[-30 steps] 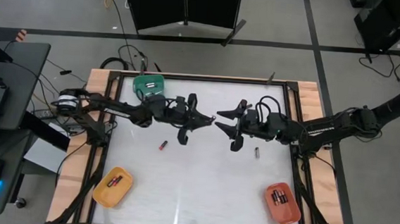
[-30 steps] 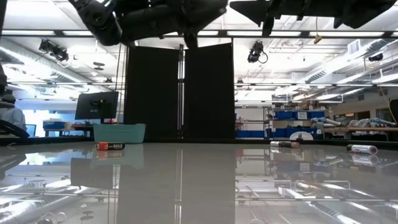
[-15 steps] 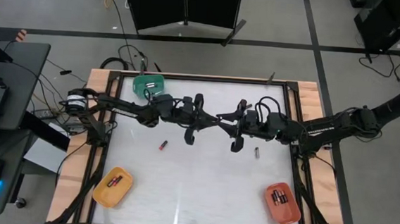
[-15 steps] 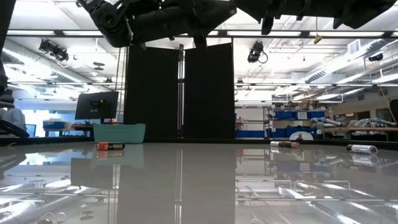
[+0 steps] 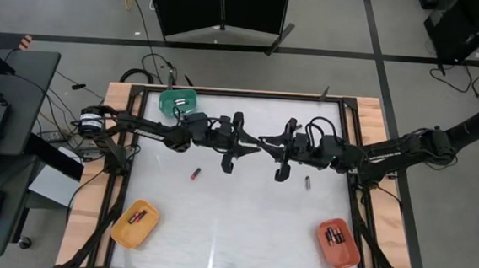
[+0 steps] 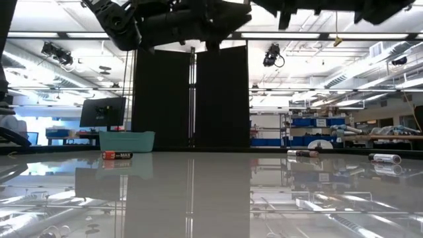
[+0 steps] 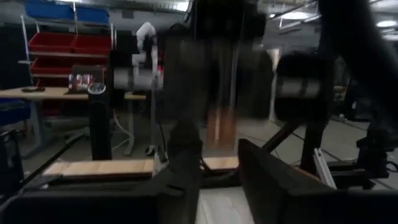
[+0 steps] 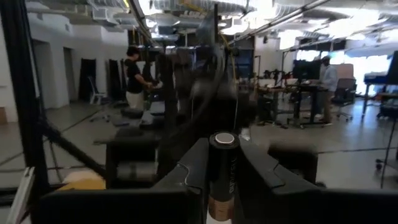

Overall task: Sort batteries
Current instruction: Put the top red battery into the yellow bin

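**Battery handover mid-air above the table's middle**

Since a second ago the left gripper [image 5: 251, 145] has moved in to meet the right gripper [image 5: 269, 144]. The battery [image 8: 222, 171] is passing between arms: right fingers [image 8: 189, 174] are clamping it upright, while left fingers [image 7: 185, 155] are standing apart, empty. Other batteries are lying in the orange tray [image 5: 349, 253].

The left hand [image 7: 217, 180] has its two dark fingers [image 7: 183, 162] apart. A blurred arm [image 7: 217, 68] fills the space ahead; red shelves [image 7: 62, 59] stand behind.
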{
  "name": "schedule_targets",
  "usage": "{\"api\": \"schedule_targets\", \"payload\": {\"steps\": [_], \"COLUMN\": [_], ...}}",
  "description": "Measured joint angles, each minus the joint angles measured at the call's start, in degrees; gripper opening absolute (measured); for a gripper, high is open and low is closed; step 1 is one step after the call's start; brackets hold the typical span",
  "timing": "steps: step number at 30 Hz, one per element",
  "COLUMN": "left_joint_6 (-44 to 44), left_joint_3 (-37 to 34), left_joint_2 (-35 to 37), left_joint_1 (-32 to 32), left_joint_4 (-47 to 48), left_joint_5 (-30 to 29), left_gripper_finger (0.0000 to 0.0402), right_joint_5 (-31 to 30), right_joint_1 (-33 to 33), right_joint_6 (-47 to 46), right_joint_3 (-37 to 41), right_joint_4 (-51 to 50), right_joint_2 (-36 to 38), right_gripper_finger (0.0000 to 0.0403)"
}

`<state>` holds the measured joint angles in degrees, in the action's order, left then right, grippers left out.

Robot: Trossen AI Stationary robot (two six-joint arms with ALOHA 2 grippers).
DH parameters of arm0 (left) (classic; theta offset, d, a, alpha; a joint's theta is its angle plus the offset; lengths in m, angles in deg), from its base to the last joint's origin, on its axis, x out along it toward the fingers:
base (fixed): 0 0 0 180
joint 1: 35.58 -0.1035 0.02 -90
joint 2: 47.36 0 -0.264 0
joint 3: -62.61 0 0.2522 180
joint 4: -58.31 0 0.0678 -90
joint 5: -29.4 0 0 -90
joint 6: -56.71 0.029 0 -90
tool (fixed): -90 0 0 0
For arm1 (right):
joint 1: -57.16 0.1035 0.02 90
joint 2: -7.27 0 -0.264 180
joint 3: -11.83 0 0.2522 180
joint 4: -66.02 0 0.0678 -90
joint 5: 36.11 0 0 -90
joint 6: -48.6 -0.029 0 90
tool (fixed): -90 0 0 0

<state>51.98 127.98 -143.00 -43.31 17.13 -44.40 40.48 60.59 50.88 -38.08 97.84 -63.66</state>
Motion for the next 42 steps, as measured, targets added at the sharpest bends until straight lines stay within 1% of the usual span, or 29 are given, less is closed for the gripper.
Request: {"api": "schedule_targets", "payload": {"steps": [3,6,9,12,14,16,20,22,24,25,27,29,31,33,35,37,40,42], "left_joint_6": [0.8,2.8,4.4,6.2,7.6,8.6,9.1,9.0,8.8,8.8,8.8,9.0,9.0,9.6,10.9,11.8,12.0,11.9], "left_joint_3": [-0.1,-0.1,-0.4,-1.9,-3.4,-5.2,-9.0,-10.9,-12.9,-13.9,-16.0,-17.6,-19.1,-20.8,-22.6,-24.5,-26.4,-27.4], "left_joint_2": [0.0,0.0,0.0,0.4,0.4,0.6,1.1,1.5,2.3,2.5,3.4,4.4,5.8,7.1,8.3,9.7,11.6,12.9], "left_joint_1": [0.0,0.0,0.0,0.0,0.0,0.0,0.0,0.0,0.0,0.0,0.0,0.0,-0.1,-0.2,-0.2,-0.2,-0.2,-0.2], "left_joint_4": [1.3,2.2,2.2,2.1,1.4,0.4,-2.6,-5.4,-8.2,-9.8,-11.9,-13.4,-13.9,-14.1,-15.2,-16.1,-17.0,-17.1], "left_joint_5": [1.2,3.8,6.1,6.3,6.0,4.4,2.4,1.5,1.5,1.4,1.4,0.4,-1.1,-2.9,-4.4,-4.9,-6.7,-7.4], "left_gripper_finger": [0.0153,0.0176,0.0185,0.0186,0.0187,0.0187,0.0187,0.0188,0.0188,0.0188,0.0188,0.0188,0.0188,0.0188,0.0188,0.0188,0.0188,0.0188], "right_joint_5": [-0.4,-0.9,-4.4,-8.0,-10.6,-12.9,-13.3,-9.8,-4.1,-1.2,5.8,12.2,16.8,19.9,21.0,20.7,17.2,15.5], "right_joint_1": [0.6,1.9,4.2,7.6,10.1,12.3,15.2,16.3,17.6,18.5,20.7,23.2,26.3,29.8,33.9,37.9,43.3,45.9], "right_joint_6": [0.7,0.8,-1.2,-6.8,-12.0,-18.4,-35.0,-45.1,-55.0,-59.1,-66.9,-74.3,-82.2,-91.0,-99.8,-107.1,-116.3,-120.9], "right_joint_3": [-3.4,-8.3,-14.7,-21.2,-25.1,-28.3,-32.0,-32.2,-31.9,-31.7,-30.8,-30.0,-29.0,-27.3,-25.5,-23.1,-18.4,-15.6], "right_joint_4": [-5.2,-15.8,-30.5,-48.5,-59.2,-69.8,-88.0,-96.9,-105.2,-107.8,-110.4,-110.3,-110.1,-109.4,-108.7,-105.6,-99.1,-95.4], "right_joint_2": [0.2,0.2,0.2,0.2,0.2,0.2,0.2,0.2,-0.1,-0.2,-0.2,-0.2,-0.2,-0.2,-0.2,-0.2,-0.2,-0.6], "right_gripper_finger": [0.0063,0.0063,0.0063,0.0063,0.0063,0.0063,0.0063,0.0063,0.0063,0.0063,0.0063,0.0063,0.0063,0.0063,0.0063,0.0063,0.0063,0.0063]}}
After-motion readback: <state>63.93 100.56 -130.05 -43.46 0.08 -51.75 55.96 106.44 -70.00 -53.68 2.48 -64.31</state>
